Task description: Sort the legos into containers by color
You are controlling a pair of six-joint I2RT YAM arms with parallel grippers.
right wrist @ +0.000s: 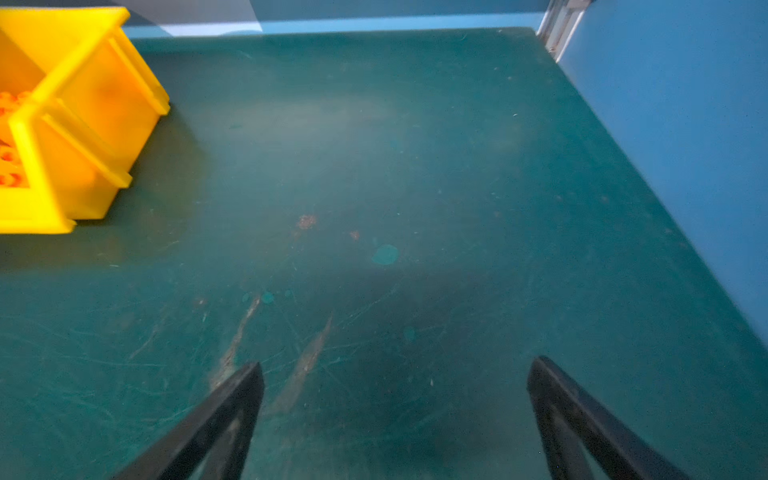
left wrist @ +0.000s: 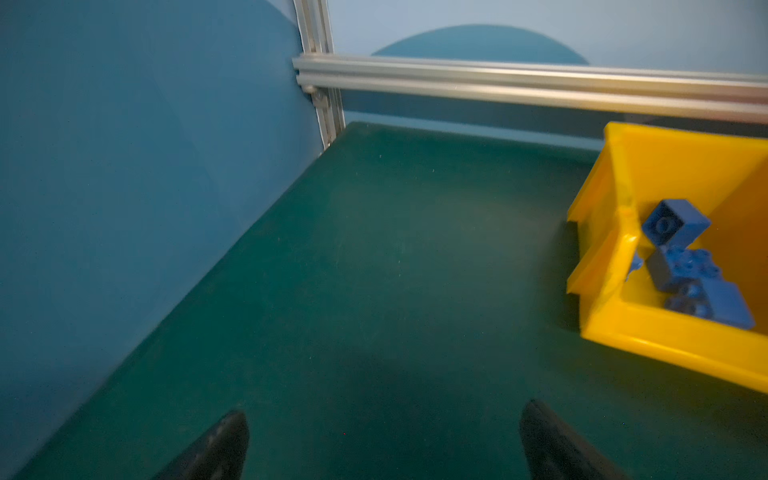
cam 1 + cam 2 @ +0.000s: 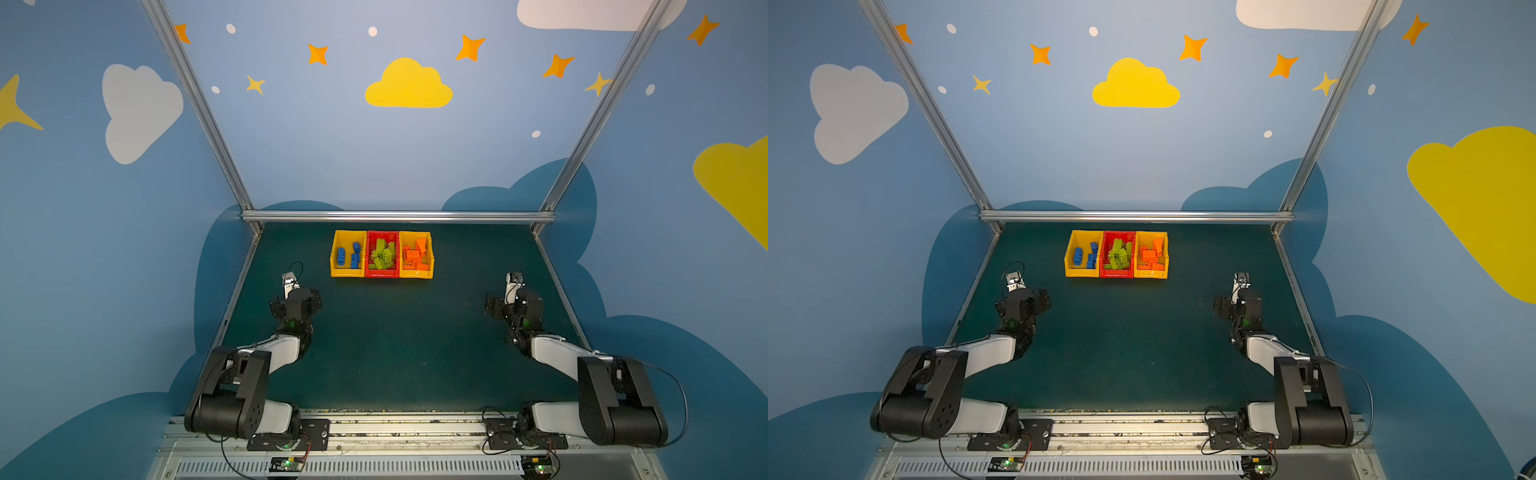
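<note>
Both arms, the left arm and the right arm, sit folded at the near edge of the desk in both top views. Three bins stand touching in a row at the far side: the left yellow bin holds the blue legos, the red bin the green legos, and the right yellow bin the orange legos.

From the left wrist, the left claw hangs over the desk, jaws apart and empty, with the blue legos nearby in their bin.

From the right wrist, the right claw likewise gapes empty near the right yellow bin.
</note>
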